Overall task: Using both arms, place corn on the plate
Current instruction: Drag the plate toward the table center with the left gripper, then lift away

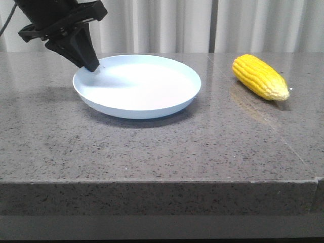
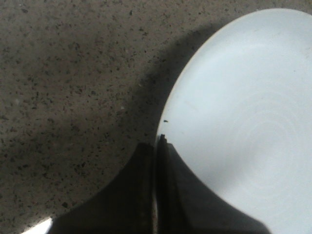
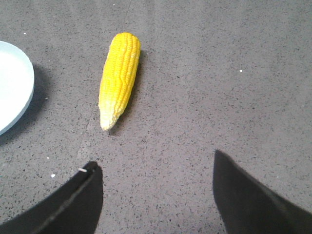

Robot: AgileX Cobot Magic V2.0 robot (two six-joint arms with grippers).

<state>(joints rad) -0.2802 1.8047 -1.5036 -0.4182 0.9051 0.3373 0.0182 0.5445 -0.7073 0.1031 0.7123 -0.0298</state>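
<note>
A: Granite-look table [image 1: 152, 152] first — speckled grey stone, polished enough to mirror what lies on it. Anything round may roll or skid on it.

B: Noted. Next down, the plate [image 1: 136, 86]: pale bluish-white, shallow, low rim, sitting left of centre. Left gripper [image 1: 92, 66] is at its far-left rim; in the left wrist view the fingers [image 2: 141, 195] are pressed together with the rim edge running right at their tips. Clenched, then, though whether they pinch the rim or only rest against it I cannot tell.

A: Plate looks stiff and smooth; I'd judge it slides easily unless steadied.

B: Corn [image 1: 260, 77] — bare on the table, well right of the plate, untouched, paler tip toward the camera. Right gripper [image 3: 156, 195] hangs above and short of it, fingers spread wide, nothing between them.

A: Handling guess: firm, moderately light, kernel rows giving some grip, but cylindrical and tapered, so it could squirt out toward the tip.

B: Take it across the thick yellow middle, jaws square to its long axis.
</note>
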